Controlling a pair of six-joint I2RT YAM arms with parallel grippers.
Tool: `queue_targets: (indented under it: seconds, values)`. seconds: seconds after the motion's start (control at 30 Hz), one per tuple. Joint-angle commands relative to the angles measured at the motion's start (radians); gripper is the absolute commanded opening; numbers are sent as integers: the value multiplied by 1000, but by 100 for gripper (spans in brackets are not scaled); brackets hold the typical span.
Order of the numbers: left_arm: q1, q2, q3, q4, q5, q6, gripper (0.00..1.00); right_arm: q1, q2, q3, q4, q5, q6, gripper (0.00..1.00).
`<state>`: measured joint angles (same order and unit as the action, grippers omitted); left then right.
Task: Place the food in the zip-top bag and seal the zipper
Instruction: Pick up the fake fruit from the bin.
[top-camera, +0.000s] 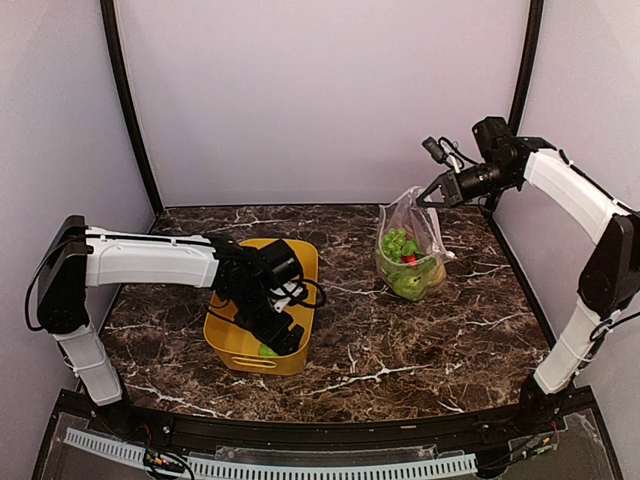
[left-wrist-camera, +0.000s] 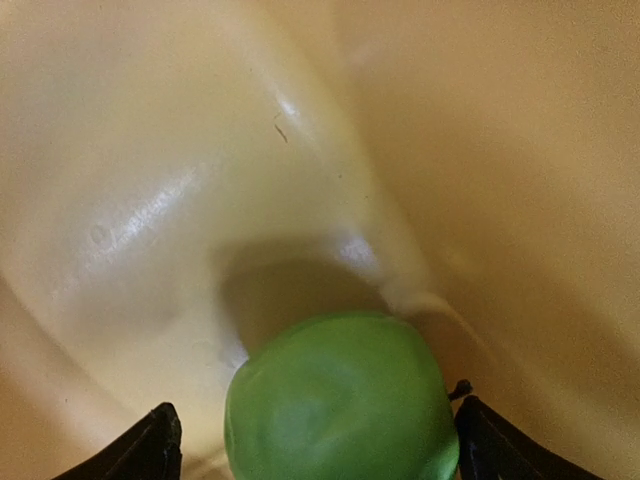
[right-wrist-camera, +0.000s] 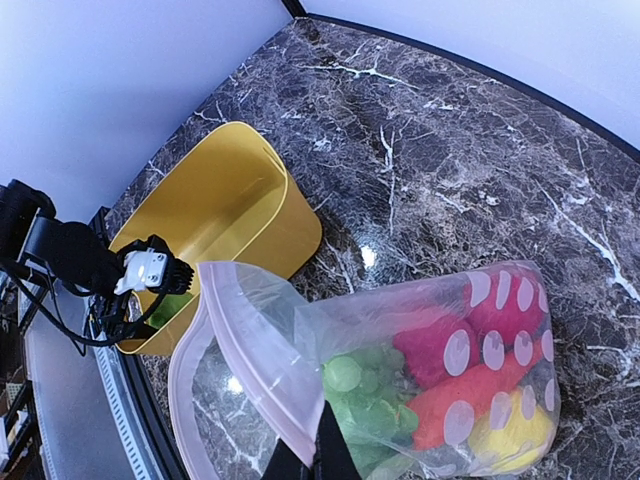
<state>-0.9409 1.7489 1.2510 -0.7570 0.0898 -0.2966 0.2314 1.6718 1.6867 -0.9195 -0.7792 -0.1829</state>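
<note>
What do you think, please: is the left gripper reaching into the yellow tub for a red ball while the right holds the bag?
Not red: the left wrist view shows a green fruit between the left gripper's open jaws in the yellow tub.

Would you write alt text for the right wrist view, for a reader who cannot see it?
A clear zip-top bag, its mouth gaping toward the camera, holds green, red, orange and yellow toy food, with the shut right tool pinching its near edge. Behind it on the marble table stands a yellow tub, the left arm reaching into it.
</note>
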Motion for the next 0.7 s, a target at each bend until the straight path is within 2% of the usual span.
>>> queue_targets:
  seconds: [0.0, 0.13, 0.4, 0.67]
  values:
    - [-5, 34, -12, -38, 3, -6, 92, 6, -37, -15, 19, 19, -12, 0]
    - [-4, 62, 26, -91, -71, 7, 85, 6, -39, -18, 21, 20, -12, 0]
    - [-4, 62, 124, -178, -112, 20, 65, 5, -45, -22, 23, 31, -12, 0]
    - [-4, 60, 319, -268, -192, 79, 58, 11, -49, -12, 14, 43, -15, 0]
